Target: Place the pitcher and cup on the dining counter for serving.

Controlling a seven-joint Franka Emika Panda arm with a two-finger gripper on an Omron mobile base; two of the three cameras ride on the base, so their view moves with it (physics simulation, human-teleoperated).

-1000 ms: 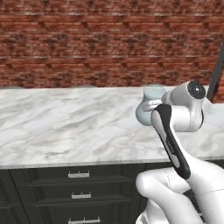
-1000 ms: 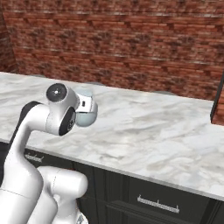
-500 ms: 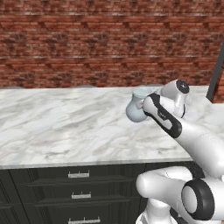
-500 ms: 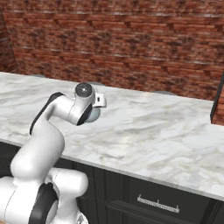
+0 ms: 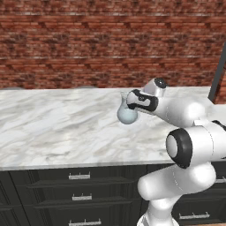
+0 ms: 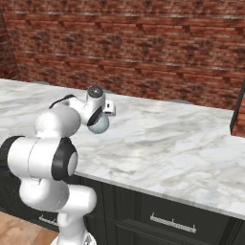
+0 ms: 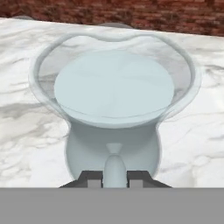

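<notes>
- The gripper (image 7: 114, 175) is closed on the pitcher (image 5: 127, 113); in the hand view the two dark tips sit on each side of a narrow glass part near the rim, which looks like the handle.
- The pitcher is over the middle part of the dining counter (image 5: 53, 128), in front of the brick wall (image 5: 88, 44). Whether its base touches the marble or hangs just above it, I cannot tell.
- My judgement: the pitcher half of the task is nearly finished. It remains to set the pitcher down upright, open the jaws and pull the arm away.
- The cup part seems not yet done; no cup stands on the part of the counter that the cameras cover.
- Looking into the pitcher from the hand view, I see the flat surface of a pale blue filling through the wide mouth; the pitcher appears full.
- The glass is translucent.
</notes>
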